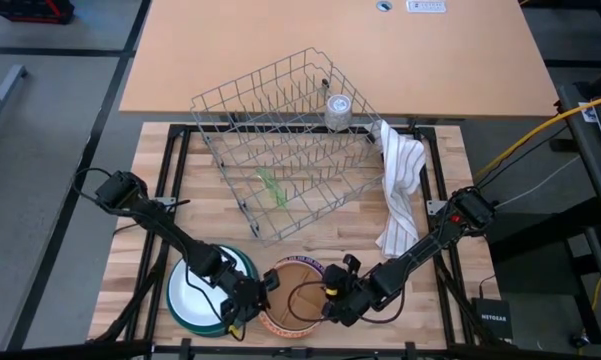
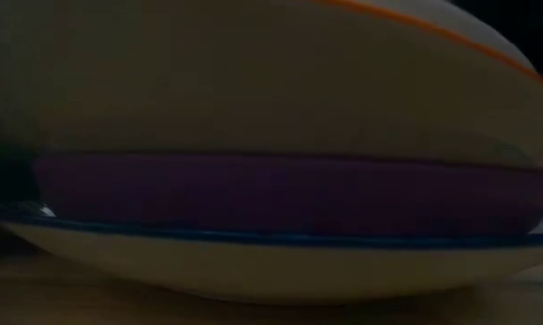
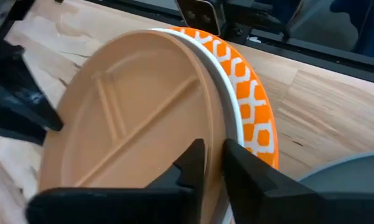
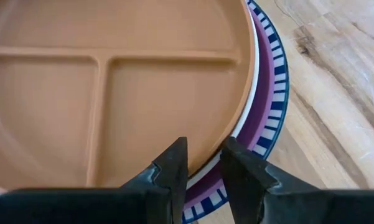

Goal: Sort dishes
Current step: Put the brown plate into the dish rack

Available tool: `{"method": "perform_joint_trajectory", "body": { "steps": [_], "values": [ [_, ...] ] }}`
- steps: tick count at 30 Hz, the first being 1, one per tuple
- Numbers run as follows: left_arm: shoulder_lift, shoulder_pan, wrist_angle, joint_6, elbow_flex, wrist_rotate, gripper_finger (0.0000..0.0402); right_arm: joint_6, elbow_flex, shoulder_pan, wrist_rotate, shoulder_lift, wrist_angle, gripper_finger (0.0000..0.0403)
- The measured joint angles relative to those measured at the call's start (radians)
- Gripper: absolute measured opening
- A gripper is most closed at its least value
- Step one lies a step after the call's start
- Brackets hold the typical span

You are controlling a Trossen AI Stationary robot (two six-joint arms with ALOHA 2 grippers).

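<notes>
Both claws meet at the small stack of dishes at the near edge of the wooden tabletop (image 1: 310, 215). Behind it, the grey wire rack (image 1: 285, 140) sits tilted at the back of the tabletop, with a white striped cloth (image 1: 400, 190) draped beside its right corner. Left of the small stack rests the stack of larger plates (image 1: 195, 295), white on top with a teal rim showing beneath. The small stack holds a brown divided plate (image 4: 106, 81) on top, then a white plate with an orange pattern (image 3: 249, 99), a purple plate (image 4: 267, 93) and a blue-striped rim lowest. Left claw (image 3: 213, 158) is clamped on the brown plate's rim, fingers on either side, the plate's edge raised off the patterned one. Right claw (image 4: 204, 163) has its fingers straddling the opposite rim of the brown plate, narrowly parted.
</notes>
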State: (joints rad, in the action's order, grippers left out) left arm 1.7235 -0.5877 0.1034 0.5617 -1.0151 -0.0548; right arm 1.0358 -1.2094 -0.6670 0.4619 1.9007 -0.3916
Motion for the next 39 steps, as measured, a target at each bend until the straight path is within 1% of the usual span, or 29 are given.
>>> {"method": "perform_joint_trajectory", "body": {
  "steps": [2,4,8,11,16,23,26,32,36,39],
  "values": [
    [-0.001,0.0,0.005,-0.001,0.001,0.009,0.0017,-0.021,-0.013,0.001,0.002,0.0,-0.001,0.0097],
    [-0.001,-0.001,0.009,-0.006,0.001,0.019,0.0009,-0.043,-0.03,0.002,0.006,0.001,-0.01,0.0097],
    [-0.002,-0.002,0.03,-0.011,0.002,0.036,0.0011,-0.095,-0.069,0.001,0.006,0.001,-0.019,0.0097],
    [-0.002,-0.003,0.029,-0.023,0.002,0.048,0.001,-0.128,-0.109,0.0,0.021,0.001,-0.059,0.0097],
    [-0.002,-0.003,0.024,-0.057,0.002,0.038,0.0005,-0.174,-0.218,0.0,0.07,0.001,-0.221,0.0097],
    [-0.004,0.0,-0.003,-0.082,0.001,0.003,0.0003,-0.264,-0.391,-0.002,0.1,0.001,-0.419,0.0097],
    [-0.004,0.002,-0.034,-0.129,0.001,-0.009,0.0002,-0.31,-0.453,-0.002,0.104,0.001,-0.474,0.0097],
    [-0.004,0.007,-0.102,-0.215,0.001,0.006,0.0002,-0.372,-0.545,-0.002,0.113,0.001,-0.556,0.0097],
    [-0.004,0.007,-0.191,-0.288,0.001,0.008,0.0001,-0.412,-0.62,-0.002,0.115,0.001,-0.661,0.0097],
    [-0.004,0.006,-0.274,-0.386,0.001,0.012,0.0001,-0.421,-0.691,-0.002,0.147,0.001,-0.775,0.0097]
  ]
}}
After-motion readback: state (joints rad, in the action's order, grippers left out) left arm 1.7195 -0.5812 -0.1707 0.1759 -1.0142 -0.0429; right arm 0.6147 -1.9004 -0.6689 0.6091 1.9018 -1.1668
